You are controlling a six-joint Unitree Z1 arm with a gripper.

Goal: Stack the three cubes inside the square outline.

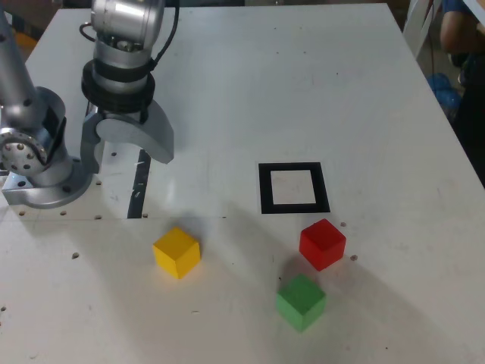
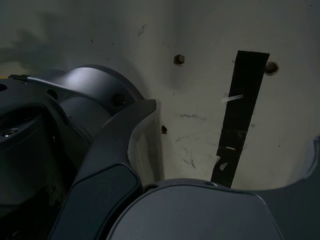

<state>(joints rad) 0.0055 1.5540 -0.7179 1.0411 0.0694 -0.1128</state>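
We see end effector [image 1: 125, 152] open, empty, hanging over black strip [image 1: 139, 186] at exterior view's left. Yellow cube [image 1: 176, 252] at left; red cube [image 1: 322, 243], green cube [image 1: 300, 302] farther right, below empty square outline [image 1: 294, 187].

No legible text, label, brand, number or sign appears on any surface in the exterior view or wrist view.

Scuffed white tabletop [image 1: 250, 91] bearing blocks and tape.

Lying on it: thick black square outline [image 1: 294, 187], matte red cube [image 1: 322, 243] just below, green cube [image 1: 300, 302] nearer still, yellow cube [image 1: 176, 252] well apart; narrow black strip [image 1: 139, 186] beside arm's grey base [image 1: 42, 178].
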